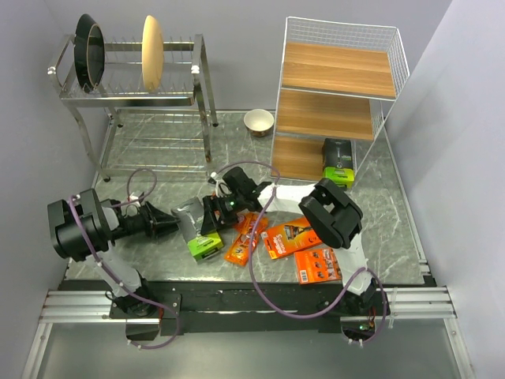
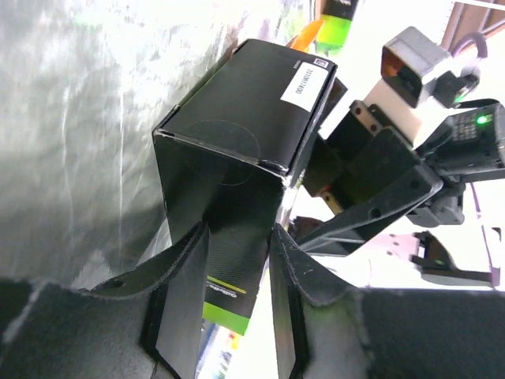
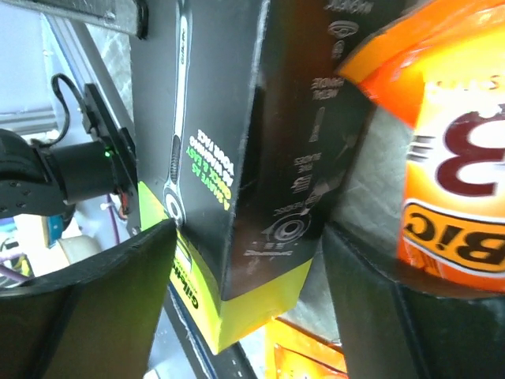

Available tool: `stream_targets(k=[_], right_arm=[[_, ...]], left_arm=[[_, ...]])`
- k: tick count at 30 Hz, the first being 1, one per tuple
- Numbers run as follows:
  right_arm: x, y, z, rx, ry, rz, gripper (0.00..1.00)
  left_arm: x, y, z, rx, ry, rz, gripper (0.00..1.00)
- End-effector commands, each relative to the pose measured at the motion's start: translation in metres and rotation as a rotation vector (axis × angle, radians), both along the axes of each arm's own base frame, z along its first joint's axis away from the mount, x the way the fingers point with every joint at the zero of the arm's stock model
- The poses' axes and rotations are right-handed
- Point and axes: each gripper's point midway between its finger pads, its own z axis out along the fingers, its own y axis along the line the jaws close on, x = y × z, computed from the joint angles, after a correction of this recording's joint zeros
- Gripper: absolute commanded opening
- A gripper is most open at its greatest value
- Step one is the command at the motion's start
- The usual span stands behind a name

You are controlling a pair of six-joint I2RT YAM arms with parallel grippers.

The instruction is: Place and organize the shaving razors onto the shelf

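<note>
Dark grey cardboard razor box with lime-green end (image 1: 199, 237) is pushed at its side by the left gripper's fingertips, on the grey marble counter (image 1: 379, 205). It is straddled by the right gripper (image 3: 245, 237), whose hold cannot be told. Nudging it into place for the right gripper is judged in hand. Carriage to the white wire shelf with wooden boards (image 1: 331, 67) is needed next.

The orange pack (image 3: 450, 158) reads "BiC" and a large "3", the dark box (image 3: 237, 158) reads "Gillette" on its lime-green end, and the digits on its white sticker (image 2: 306, 81) are too small to read.
</note>
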Motion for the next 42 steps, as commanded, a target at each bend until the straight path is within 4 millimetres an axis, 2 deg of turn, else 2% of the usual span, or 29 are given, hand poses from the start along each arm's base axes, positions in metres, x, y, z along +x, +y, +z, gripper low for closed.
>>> stream_targets(k=[1, 2, 3, 7, 9, 13, 17, 18, 19, 20, 21, 22, 24, 25, 26, 27, 28, 29, 30, 31, 32, 33, 34, 35, 36, 39, 40, 41, 42], right_arm=[[-0.01, -0.005, 0.004, -0.009, 0.006, 0.004, 0.86], [-0.009, -0.008, 0.009, -0.007, 0.008, -0.011, 0.88], [-0.012, -0.011, 0.007, -0.018, 0.022, -0.022, 1.0], [-0.026, -0.015, 0.004, 0.013, 0.136, -0.045, 1.0], [-0.024, -0.007, 0.001, 0.027, 0.206, -0.074, 1.0], [-0.015, 0.014, 0.004, 0.065, 0.201, -0.051, 0.98], [-0.013, 0.021, 0.016, 0.099, 0.177, -0.043, 0.8], [-0.015, 0.02, 0.018, 0.108, 0.172, -0.04, 0.69], [-0.014, 0.019, 0.028, 0.123, 0.158, -0.042, 0.63], [-0.012, 0.018, 0.031, 0.121, 0.135, -0.053, 0.58], [-0.011, 0.014, 0.031, 0.103, 0.126, -0.064, 0.46], [-0.009, 0.011, 0.043, 0.117, 0.078, -0.057, 0.41], [-0.008, 0.004, 0.054, 0.117, 0.048, -0.061, 0.35], [-0.007, 0.0, 0.071, 0.142, 0.005, -0.051, 0.34], [-0.005, -0.008, 0.074, 0.138, -0.006, -0.062, 0.34], [-0.004, -0.016, 0.079, 0.137, -0.015, -0.064, 0.34], [-0.003, -0.022, 0.097, 0.166, -0.042, -0.069, 0.34], [0.004, -0.036, 0.097, 0.163, -0.04, -0.1, 0.34], [0.004, -0.046, 0.099, 0.157, -0.027, -0.109, 0.34], [0.005, -0.055, 0.113, 0.175, -0.039, -0.12, 0.34], [0.019, -0.073, 0.113, 0.169, -0.028, -0.173, 0.34], [0.021, -0.084, 0.124, 0.184, -0.028, -0.195, 0.34], [0.025, -0.095, 0.127, 0.188, -0.017, -0.218, 0.34], [0.029, -0.107, 0.125, 0.181, -0.009, -0.247, 0.34], [0.04, -0.127, 0.13, 0.177, -0.022, -0.294, 0.34], [0.051, -0.167, 0.127, 0.136, -0.051, -0.377, 0.33], [0.052, -0.176, 0.127, 0.139, -0.054, -0.404, 0.33], [0.05, -0.187, 0.116, 0.124, -0.026, -0.444, 0.33], [0.054, -0.194, 0.121, 0.14, -0.032, -0.488, 0.33]], left_arm=[[0.006, 0.006, -0.046, 0.142, 0.148, -0.006, 0.01], [0.006, 0.006, -0.051, 0.145, 0.184, -0.009, 0.01], [0.003, 0.002, -0.06, 0.146, 0.23, -0.025, 0.01], [0.004, 0.001, -0.064, 0.166, 0.262, -0.043, 0.01], [0.004, 0.0, -0.065, 0.18, 0.261, -0.047, 0.01], [0.003, 0.0, -0.065, 0.204, 0.259, -0.049, 0.01], [0.005, 0.001, -0.063, 0.232, 0.247, -0.049, 0.01], [0.004, 0.001, -0.063, 0.246, 0.245, -0.048, 0.01], [0.004, 0.002, -0.062, 0.254, 0.24, -0.045, 0.03], [0.007, 0.003, -0.057, 0.265, 0.215, -0.043, 0.07], [0.008, 0.002, -0.053, 0.264, 0.195, -0.041, 0.13], [0.01, 0.003, -0.047, 0.267, 0.163, -0.036, 0.32], [0.016, 0.006, -0.018, 0.27, 0.005, -0.023, 0.44], [0.017, 0.002, -0.001, 0.251, -0.087, -0.044, 0.52], [0.019, 0.002, 0.023, 0.273, -0.198, -0.043, 0.55], [0.022, 0.002, 0.036, 0.287, -0.271, -0.044, 0.57], [0.022, 0.0, 0.051, 0.292, -0.341, -0.053, 0.6], [0.025, 0.001, 0.072, 0.327, -0.433, -0.054, 0.62], [0.024, 0.0, 0.08, 0.348, -0.475, -0.063, 0.64], [0.023, -0.001, 0.091, 0.348, -0.521, -0.078, 0.66], [0.026, -0.001, 0.11, 0.373, -0.593, -0.091, 0.67], [0.026, -0.001, 0.116, 0.402, -0.659, -0.125, 0.68], [0.019, -0.004, 0.118, 0.391, -0.648, -0.147, 0.84], [0.018, -0.009, 0.133, 0.389, -0.712, -0.186, 0.99], [0.015, -0.012, 0.135, 0.417, -0.801, -0.24, 1.0], [0.004, -0.026, 0.142, 0.391, -0.835, -0.3, 1.0], [0.001, -0.032, 0.144, 0.396, -0.854, -0.325, 0.99], [-0.003, -0.047, 0.145, 0.403, -0.881, -0.383, 0.99], [-0.005, -0.055, 0.145, 0.415, -0.896, -0.415, 1.0]])
